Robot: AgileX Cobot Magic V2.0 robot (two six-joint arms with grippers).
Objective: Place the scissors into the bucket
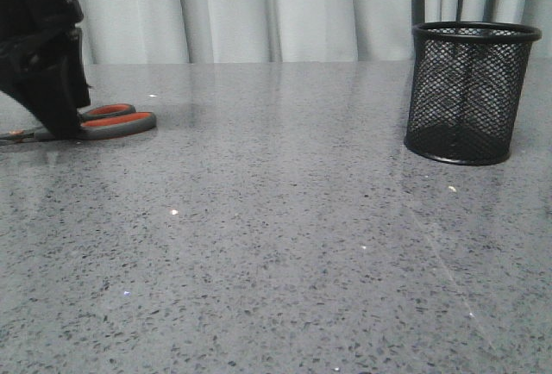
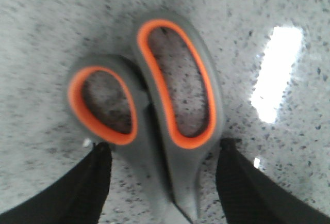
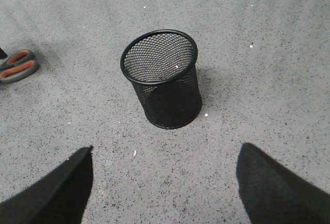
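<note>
Grey-handled scissors [image 2: 165,131] lie flat between left fingers [image 2: 87,182]; bucket [image 1: 467,91] upright.

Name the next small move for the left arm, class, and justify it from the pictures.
Probably close the left gripper. Its open fingers straddle the scissors just below the handle loops, and the scissors lie flat on the table, ungrasped. The bucket stands upright far to the right.
</note>
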